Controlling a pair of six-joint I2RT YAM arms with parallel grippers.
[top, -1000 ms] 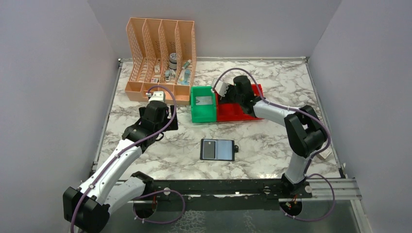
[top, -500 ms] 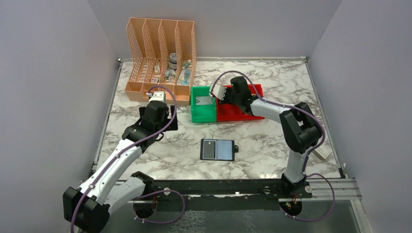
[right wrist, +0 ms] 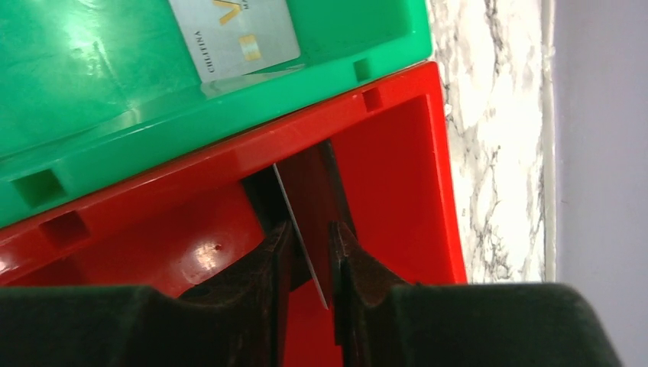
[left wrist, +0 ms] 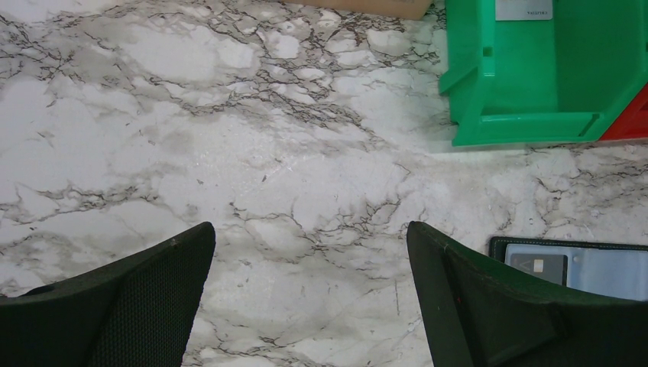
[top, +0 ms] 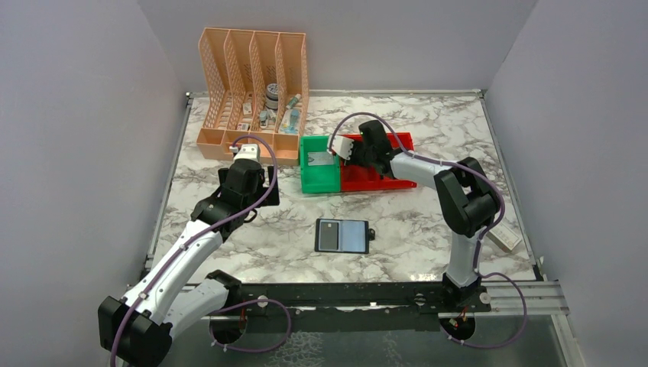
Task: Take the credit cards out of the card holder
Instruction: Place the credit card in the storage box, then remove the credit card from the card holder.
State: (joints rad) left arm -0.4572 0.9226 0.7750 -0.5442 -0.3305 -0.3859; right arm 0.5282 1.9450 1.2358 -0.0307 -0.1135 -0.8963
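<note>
The black card holder (top: 341, 235) lies open on the marble at front centre, grey-blue panels up, with a card in its left pocket; its corner (left wrist: 596, 267) shows beside my left gripper's right finger. My left gripper (left wrist: 309, 229) hovers open over bare marble, left of the holder. One credit card (right wrist: 237, 34) lies flat in the green bin (top: 319, 183). My right gripper (right wrist: 311, 229) is over the red bin (right wrist: 397, 153), jaws slightly apart. A thin card (right wrist: 289, 206) stands edge-on between them, against the left finger, with a gap to the right finger.
The peach lattice organizer (top: 252, 92) with small items stands at the back left, close to the left of the green bin. The red bin (top: 382, 180) adjoins the green one. A small white object (top: 504, 238) lies near the table's right edge.
The right gripper has come down a little over the bins and its jaws have parted from shut, loosening the card. The left arm has not moved.
</note>
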